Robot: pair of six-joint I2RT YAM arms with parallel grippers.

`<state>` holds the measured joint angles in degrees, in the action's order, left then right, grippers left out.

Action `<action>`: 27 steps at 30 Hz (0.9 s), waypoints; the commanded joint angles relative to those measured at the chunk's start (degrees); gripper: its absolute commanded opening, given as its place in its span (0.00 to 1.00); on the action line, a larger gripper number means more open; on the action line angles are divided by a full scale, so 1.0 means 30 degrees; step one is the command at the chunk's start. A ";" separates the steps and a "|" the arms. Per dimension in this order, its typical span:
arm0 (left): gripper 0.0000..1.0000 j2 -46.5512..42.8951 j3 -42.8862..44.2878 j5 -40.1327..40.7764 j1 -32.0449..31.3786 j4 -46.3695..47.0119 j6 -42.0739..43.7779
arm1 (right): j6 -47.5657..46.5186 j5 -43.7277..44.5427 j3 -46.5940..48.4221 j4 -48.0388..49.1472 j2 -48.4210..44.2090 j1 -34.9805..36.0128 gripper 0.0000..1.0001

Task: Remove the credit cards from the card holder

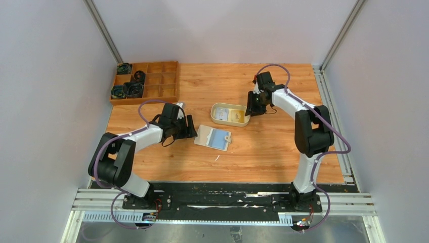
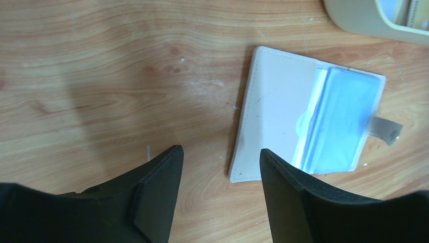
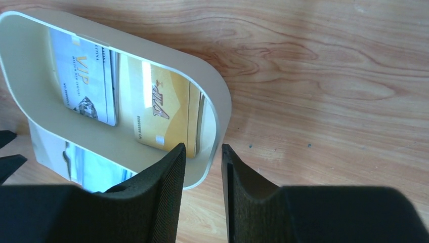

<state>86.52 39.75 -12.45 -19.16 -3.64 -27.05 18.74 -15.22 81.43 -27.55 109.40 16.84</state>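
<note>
The left claw (image 2: pixel 218 150) is hovering released beside the card holder (image 2: pixel 283 111), lying open on the surface (image 2: pixel 101 76); the right claw (image 3: pixel 202 147) is straddling the tray (image 3: pixel 222 101) rim, its grip impossible to tell; two small stacks of credit cards (image 3: pixel 162 109) are lying inside it; checking the holder for leftovers is likely coming next.

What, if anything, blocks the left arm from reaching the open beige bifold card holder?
Probably nothing, so yes: the beige bifold card holder lies flat on the wooden table ahead of the left end effector, whose jaws stand open and empty. The oval cream tray sits beyond it.
</note>
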 commanded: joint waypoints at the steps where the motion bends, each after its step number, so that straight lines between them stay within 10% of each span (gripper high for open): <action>1: 0.67 -0.0682 0.0581 0.1534 -0.0049 -0.2214 0.0523 | -0.0436 0.0888 0.0636 -0.0901 0.0658 0.0369 0.35; 27: 0.67 -0.1679 0.1136 0.1645 -0.0059 -0.3549 0.0434 | 0.0699 0.1776 0.2342 -0.1737 0.2400 0.0486 0.13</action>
<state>82.63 41.80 -8.29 -19.16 -13.15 -26.44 19.11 -11.29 86.76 -30.96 115.15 17.65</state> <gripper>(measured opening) 0.674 0.137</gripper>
